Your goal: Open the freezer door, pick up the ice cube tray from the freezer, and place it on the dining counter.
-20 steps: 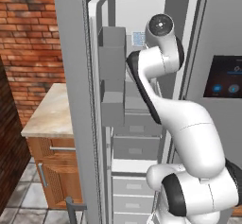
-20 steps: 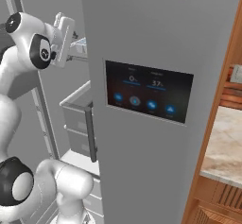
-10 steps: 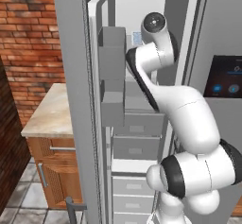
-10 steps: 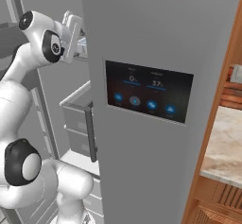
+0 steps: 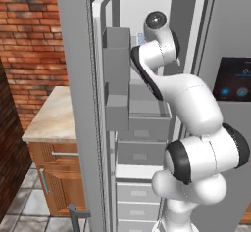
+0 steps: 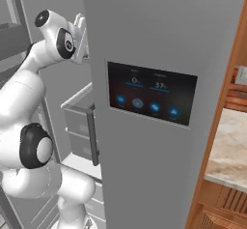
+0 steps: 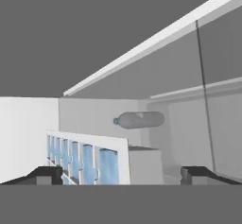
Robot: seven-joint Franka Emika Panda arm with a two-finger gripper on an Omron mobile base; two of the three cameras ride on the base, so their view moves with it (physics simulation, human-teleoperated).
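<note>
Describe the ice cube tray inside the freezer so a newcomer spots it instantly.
In the hand view, look inside the white-walled freezer. Low between the dark fingertips sits the white rectangular ice cube tray, gridded with pale-blue compartments. The grey bottle behind it is rounded and ungridded.

White tray (image 7: 87, 160), pale-blue cells in a grid. Grey bottle (image 7: 140, 120) with a blue cap against the freezer's (image 7: 94, 112) pale grey-white walls. Plain grey door (image 5: 81, 104) with grey bins. Black touchscreen (image 6: 152, 99) glowing blue. Red brick wall (image 5: 32, 35), beige marbled top (image 5: 49, 116) over a wood cabinet.
</note>
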